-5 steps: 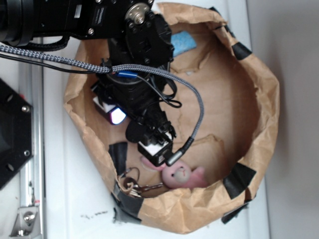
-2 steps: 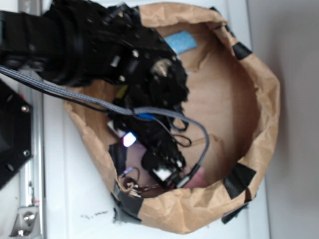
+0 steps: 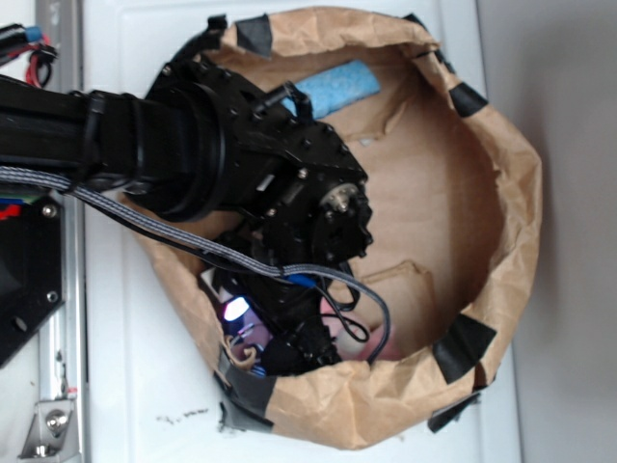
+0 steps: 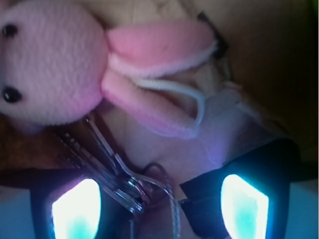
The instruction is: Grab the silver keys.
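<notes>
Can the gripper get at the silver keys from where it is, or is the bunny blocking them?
Probably yes. The open gripper already straddles the silver keys; the pink bunny lies beyond them, not between the fingers.

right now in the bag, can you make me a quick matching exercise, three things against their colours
Things:
1. plush bunny
2. keys
3. foam block

Colours:
A. blue
B. pink
C. silver

Pairs: 1-B, 2-C, 3-A
</notes>
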`<move>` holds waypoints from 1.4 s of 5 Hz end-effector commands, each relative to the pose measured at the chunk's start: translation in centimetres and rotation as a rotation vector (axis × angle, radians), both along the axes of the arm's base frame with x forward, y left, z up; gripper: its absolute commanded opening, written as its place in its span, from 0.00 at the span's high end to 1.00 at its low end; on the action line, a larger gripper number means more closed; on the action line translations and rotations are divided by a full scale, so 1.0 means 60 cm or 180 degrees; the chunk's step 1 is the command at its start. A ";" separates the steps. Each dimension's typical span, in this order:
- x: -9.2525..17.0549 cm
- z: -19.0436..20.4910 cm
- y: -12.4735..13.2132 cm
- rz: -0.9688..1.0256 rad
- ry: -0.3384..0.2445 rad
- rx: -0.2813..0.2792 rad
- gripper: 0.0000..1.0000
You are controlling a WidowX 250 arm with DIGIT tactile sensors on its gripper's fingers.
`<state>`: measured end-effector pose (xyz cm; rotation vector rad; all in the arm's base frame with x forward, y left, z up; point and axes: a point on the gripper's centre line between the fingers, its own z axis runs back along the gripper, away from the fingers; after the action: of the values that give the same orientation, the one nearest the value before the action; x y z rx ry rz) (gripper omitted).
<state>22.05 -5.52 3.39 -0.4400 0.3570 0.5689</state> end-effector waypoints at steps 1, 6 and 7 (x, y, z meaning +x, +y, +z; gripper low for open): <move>-0.034 -0.006 -0.021 -0.0235 -0.0078 0.0022 1.00; -0.055 0.010 -0.003 -0.0145 -0.0238 -0.0042 1.00; -0.053 0.019 0.001 -0.0132 -0.0294 -0.0064 1.00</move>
<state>19.12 -5.58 3.73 -0.4661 0.2998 0.5158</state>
